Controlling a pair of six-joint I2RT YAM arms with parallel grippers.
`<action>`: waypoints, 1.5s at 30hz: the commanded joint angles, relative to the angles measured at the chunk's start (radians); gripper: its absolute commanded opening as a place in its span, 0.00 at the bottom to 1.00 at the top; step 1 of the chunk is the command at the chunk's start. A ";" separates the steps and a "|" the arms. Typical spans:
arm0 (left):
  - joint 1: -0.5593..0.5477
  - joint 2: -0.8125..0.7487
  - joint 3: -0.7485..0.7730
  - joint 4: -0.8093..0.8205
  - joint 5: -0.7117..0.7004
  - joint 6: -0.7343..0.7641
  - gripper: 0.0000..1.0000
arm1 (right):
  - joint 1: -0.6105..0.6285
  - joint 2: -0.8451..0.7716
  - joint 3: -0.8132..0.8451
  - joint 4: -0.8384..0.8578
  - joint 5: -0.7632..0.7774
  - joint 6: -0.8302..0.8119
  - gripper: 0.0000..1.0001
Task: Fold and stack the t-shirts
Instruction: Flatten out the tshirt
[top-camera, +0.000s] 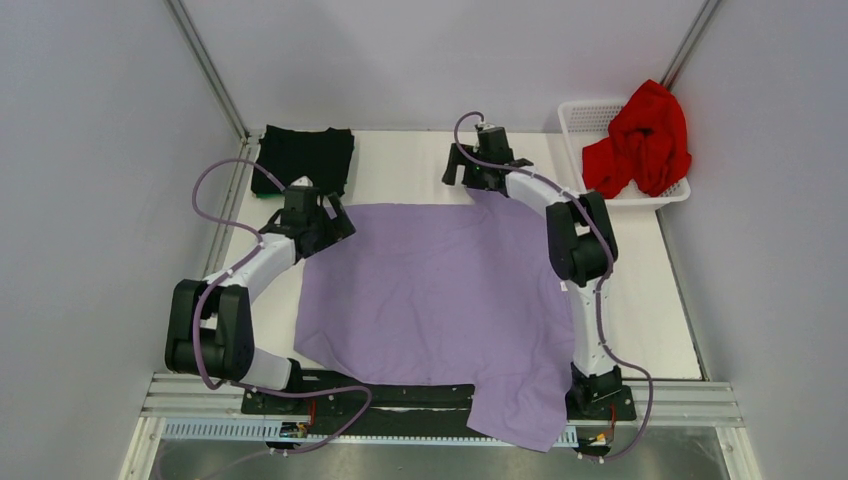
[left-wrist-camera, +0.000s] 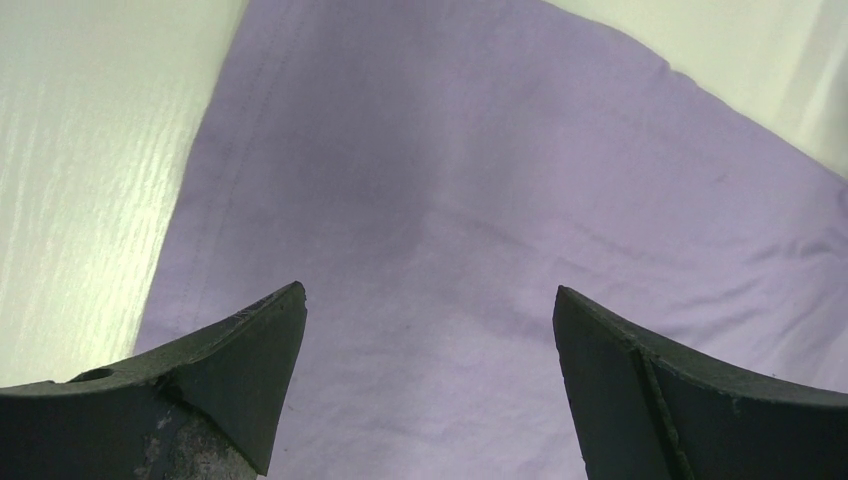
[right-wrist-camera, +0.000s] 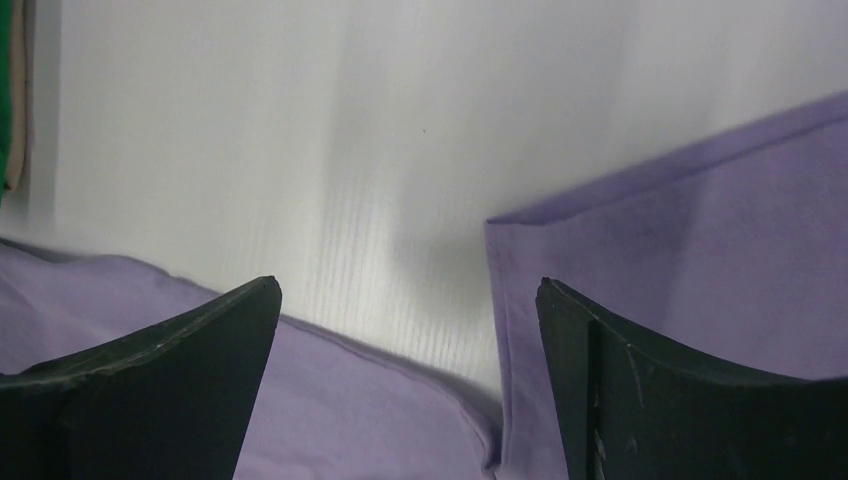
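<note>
The lavender t-shirt (top-camera: 440, 300) is lying spread flat across the middle of the white table (top-camera: 645, 310). 1 corner of it is hanging over the near edge, between the 2 arm bases and closer to the right one.

The left gripper (left-wrist-camera: 432, 300) is hovering over the shirt's far-left corner, jaws standing wide apart with nothing between them. Its wrist view is showing purple cloth under both fingers, a stitched hem running down the left side and bare table beyond it.

The right gripper (right-wrist-camera: 410, 290) is poised at the shirt's far edge, right of centre, jaws gaping just as wide and holding nothing. In its wrist view a strip of bare table is showing between 2 pieces of purple fabric, 1 with a straight hemmed edge on the right and 1 lying lower left. Whether either set of fingers is touching the cloth, I cannot tell.

The black t-shirt (top-camera: 305, 158) is sitting folded at the far-left corner of the table, just behind the left gripper. The red t-shirt (top-camera: 645, 140) is bunched up in the white lattice basket (top-camera: 583, 118) at the far-right corner, spilling over its rim on the right side.
</note>
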 joint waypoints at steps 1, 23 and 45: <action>-0.012 0.021 0.078 -0.028 0.076 0.039 1.00 | 0.004 -0.224 -0.140 -0.032 0.121 -0.040 1.00; -0.111 0.404 0.262 -0.145 -0.081 0.035 1.00 | -0.087 -0.384 -0.577 -0.214 0.327 0.134 1.00; -0.083 0.446 0.563 -0.322 -0.056 0.072 1.00 | -0.173 -0.376 -0.386 -0.238 0.270 0.108 1.00</action>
